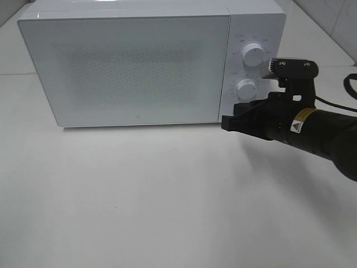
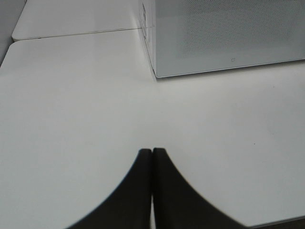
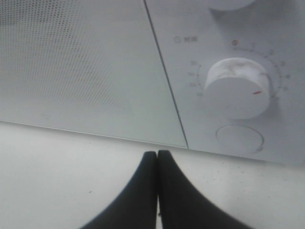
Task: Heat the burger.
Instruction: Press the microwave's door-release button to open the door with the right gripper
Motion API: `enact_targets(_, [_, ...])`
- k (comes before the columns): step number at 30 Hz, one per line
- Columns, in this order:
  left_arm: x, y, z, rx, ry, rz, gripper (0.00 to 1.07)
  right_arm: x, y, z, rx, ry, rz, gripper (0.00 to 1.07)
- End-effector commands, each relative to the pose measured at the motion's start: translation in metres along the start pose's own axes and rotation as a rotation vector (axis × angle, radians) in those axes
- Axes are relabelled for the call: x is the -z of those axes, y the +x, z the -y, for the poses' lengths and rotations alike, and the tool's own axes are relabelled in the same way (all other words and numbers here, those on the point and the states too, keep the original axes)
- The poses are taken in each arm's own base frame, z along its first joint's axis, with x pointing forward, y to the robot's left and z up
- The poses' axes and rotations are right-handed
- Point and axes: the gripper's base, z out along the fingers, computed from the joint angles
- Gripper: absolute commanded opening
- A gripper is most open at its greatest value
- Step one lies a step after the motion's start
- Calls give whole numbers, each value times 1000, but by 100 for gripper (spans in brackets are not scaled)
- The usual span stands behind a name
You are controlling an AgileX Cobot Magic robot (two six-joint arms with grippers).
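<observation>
The burger is out of view. A white microwave (image 1: 139,67) stands at the back of the table with its door (image 1: 128,70) closed, and nothing shows through the dotted window. My right gripper (image 1: 228,123) hangs just in front of the microwave's lower right corner, below the lower dial (image 1: 246,87). In the right wrist view this gripper (image 3: 157,153) is shut and empty, pointing at the seam between the door (image 3: 71,62) and the control panel. My left gripper (image 2: 152,150) is shut on nothing, high over the bare table, away from the microwave's (image 2: 224,38) left corner.
The control panel carries an upper dial (image 1: 254,54), the lower dial (image 3: 237,87) and a round button (image 3: 239,139) under it. A white table (image 1: 139,195) spreads in front of the microwave. A black cable (image 1: 348,84) trails at the right edge.
</observation>
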Motion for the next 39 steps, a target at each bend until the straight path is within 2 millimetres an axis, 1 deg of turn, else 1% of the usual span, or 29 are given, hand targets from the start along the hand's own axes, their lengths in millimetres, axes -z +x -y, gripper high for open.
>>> enact_targets(1, [0, 0, 1, 1, 3, 14, 0, -10, 1, -6, -48, -25, -7, 0])
enact_targets(2, [0, 0, 1, 1, 3, 14, 0, -10, 1, -6, -48, -25, -7, 0])
enact_targets(3, [0, 0, 1, 1, 3, 14, 0, -14, 4, -5, -99, -22, -16, 0])
enact_targets(5, [0, 0, 1, 1, 3, 14, 0, -16, 5, -4, -128, -18, -23, 0])
enact_targets(6, [0, 0, 1, 1, 3, 14, 0, -20, 6, -3, -226, -3, -37, 0])
enact_targets(7, [0, 0, 1, 1, 3, 14, 0, -20, 6, -3, -226, -3, -37, 0])
enact_targets(8, [0, 0, 1, 1, 3, 14, 0, -22, 7, -2, -268, 2, -37, 0])
enact_targets(9, [0, 0, 1, 1, 3, 14, 0, -25, 7, -1, -377, 15, -32, 0])
enact_targets(10, [0, 0, 1, 1, 3, 14, 0, -25, 7, -1, -377, 15, -32, 0])
enact_targets(11, [0, 0, 1, 1, 3, 14, 0, -28, 5, 0, -467, 24, -20, 0])
enact_targets(12, [0, 0, 1, 1, 3, 14, 0, -30, 4, 1, -510, 30, -13, 0])
enact_targets(13, [0, 0, 1, 1, 3, 14, 0, -30, 4, 1, -510, 30, -13, 0])
enact_targets(15, [0, 0, 1, 1, 3, 14, 0, -33, 3, 3, -606, 46, 3, 0])
enact_targets(16, [0, 0, 1, 1, 3, 14, 0, -33, 3, 3, -606, 46, 3, 0])
enact_targets(17, [0, 0, 1, 1, 3, 14, 0, -34, 3, 6, -670, 75, 17, 0])
enact_targets(18, [0, 0, 1, 1, 3, 14, 0, -34, 3, 6, -670, 75, 17, 0])
enact_targets(19, [0, 0, 1, 1, 3, 14, 0, -34, 2, 10, -734, 111, 42, 0])
enact_targets(23, [0, 0, 1, 1, 3, 14, 0, -33, 1, 17, -814, 179, 91, 0])
enact_targets(29, [0, 0, 1, 1, 3, 14, 0, -34, 4, 20, -886, 211, 106, 0])
enact_targets(31, [0, 0, 1, 1, 3, 14, 0, -36, 10, 22, -944, 216, 107, 0])
enact_targets(32, [0, 0, 1, 1, 3, 14, 0, -36, 10, 22, -944, 216, 107, 0])
enact_targets(33, [0, 0, 1, 1, 3, 14, 0, -39, 16, 23, -1009, 213, 116, 0])
enact_targets(34, [0, 0, 1, 1, 3, 14, 0, -41, 19, 24, -1045, 209, 123, 0])
enact_targets(35, [0, 0, 1, 1, 3, 14, 0, -41, 19, 24, -1045, 209, 123, 0])
enact_targets(36, [0, 0, 1, 1, 3, 14, 0, -43, 22, 25, -1091, 193, 147, 0])
enact_targets(39, [0, 0, 1, 1, 3, 14, 0, -45, 25, 26, -1095, 180, 165, 0])
